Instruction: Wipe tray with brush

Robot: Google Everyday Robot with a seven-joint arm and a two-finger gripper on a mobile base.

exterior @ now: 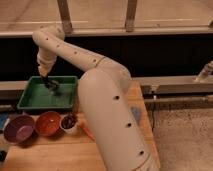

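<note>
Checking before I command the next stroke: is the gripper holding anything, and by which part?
The gripper is well above the green tray, with the dark brush at its tip. Where on the brush it grips cannot be told.

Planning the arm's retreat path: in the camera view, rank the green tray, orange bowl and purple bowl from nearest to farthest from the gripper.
Gripper is over the tray's back.
1. Green tray, directly beneath.
2. Orange bowl, in front of the tray.
3. Purple bowl, front left.
</note>
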